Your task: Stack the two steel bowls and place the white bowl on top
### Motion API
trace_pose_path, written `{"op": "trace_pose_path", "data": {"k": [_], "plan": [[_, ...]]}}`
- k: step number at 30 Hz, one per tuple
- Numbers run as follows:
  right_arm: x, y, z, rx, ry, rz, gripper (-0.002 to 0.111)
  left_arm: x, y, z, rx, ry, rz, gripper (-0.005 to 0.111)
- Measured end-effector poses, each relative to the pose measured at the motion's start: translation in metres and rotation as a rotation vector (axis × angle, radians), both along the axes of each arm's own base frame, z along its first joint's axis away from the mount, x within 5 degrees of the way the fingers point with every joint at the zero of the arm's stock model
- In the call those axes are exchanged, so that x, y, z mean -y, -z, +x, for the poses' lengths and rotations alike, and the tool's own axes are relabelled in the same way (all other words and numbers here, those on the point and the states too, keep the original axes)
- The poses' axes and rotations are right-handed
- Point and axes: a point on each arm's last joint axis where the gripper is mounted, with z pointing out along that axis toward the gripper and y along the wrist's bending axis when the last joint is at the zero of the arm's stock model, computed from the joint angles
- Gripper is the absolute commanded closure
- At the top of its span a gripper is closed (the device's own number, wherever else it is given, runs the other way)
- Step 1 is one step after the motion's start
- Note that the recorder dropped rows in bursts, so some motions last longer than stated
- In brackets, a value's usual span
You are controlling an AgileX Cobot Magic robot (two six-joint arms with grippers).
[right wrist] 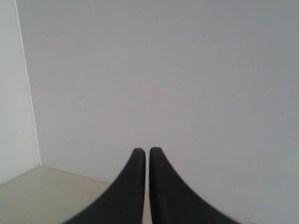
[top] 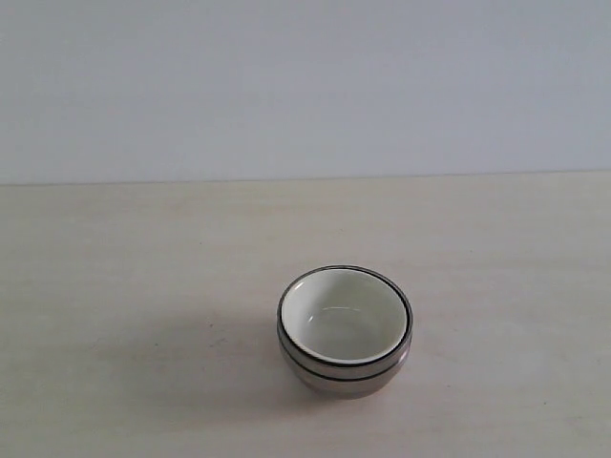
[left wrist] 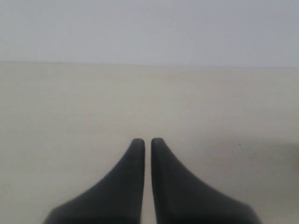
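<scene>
In the exterior view the white bowl (top: 345, 316) sits nested inside the two steel bowls (top: 344, 374), which stand one inside the other on the pale table (top: 143, 286), right of centre near the front. The white bowl's inside, the steel rims and the outer bowl's lower side show. Neither arm appears in that view. The left gripper (left wrist: 146, 141) is shut, its dark fingers nearly touching over bare tabletop, holding nothing. The right gripper (right wrist: 147, 150) is shut too, empty, pointing at a grey wall. No bowl shows in either wrist view.
A plain grey-white wall (top: 305, 86) rises behind the table's far edge. In the right wrist view a wall corner seam (right wrist: 28, 84) and a strip of table surface (right wrist: 42, 196) show.
</scene>
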Motion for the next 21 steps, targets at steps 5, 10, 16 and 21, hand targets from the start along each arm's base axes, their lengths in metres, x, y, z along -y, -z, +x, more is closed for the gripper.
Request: {"op": "trace_pose_path", "data": {"k": [5,10,16,21], "plan": [[0.008,-0.003,-0.018,0.066,-0.001,0.029,0.108,0.000,0.000,0.000,0.000,0.000,0.000,0.102],[0.015,-0.005,-0.035,0.129,-0.001,0.057,0.108,0.000,0.000,0.000,0.000,0.000,0.000,0.102],[0.027,-0.011,-0.051,0.243,0.064,0.127,0.108,0.000,0.000,0.000,0.000,0.000,0.000,0.102],[0.029,-0.013,-0.055,0.276,0.155,0.135,0.108,0.000,0.000,0.000,0.000,0.000,0.000,0.102]]}}
